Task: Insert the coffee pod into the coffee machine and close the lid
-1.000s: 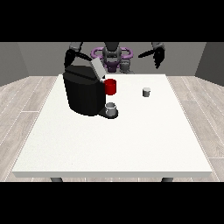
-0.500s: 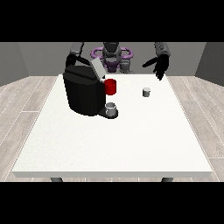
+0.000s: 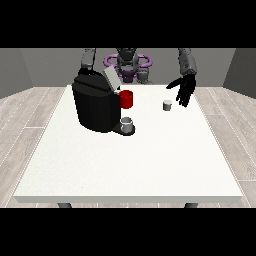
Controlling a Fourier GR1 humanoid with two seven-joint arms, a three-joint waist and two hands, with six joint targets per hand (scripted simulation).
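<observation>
Sitting on the white surface [image 3: 150,165], the small grey coffee pod [image 3: 167,105] lies beside the hand at the view's right [image 3: 185,89], whose fingers hang outspread, holding nothing. The black coffee machine [image 3: 97,105] has its lid [image 3: 111,77] raised.

Views: one only, the front view; no second view shares the scene with it.
Position: the camera stands across the white table [image 3: 125,165] from the robot [image 3: 128,62], beyond the tabletop's near edge and raised above it.
Facing: it looks down and forward over the tabletop towards the robot, which faces back at it.
Distance: set well back; the whole tabletop fits, all four corners inside the view, with floor showing at both sides.
Framing: the robot is small at the top, behind the far edge; the near edge runs across the lower part.
Mirroring: the robot's left side shows at the view's right.
</observation>
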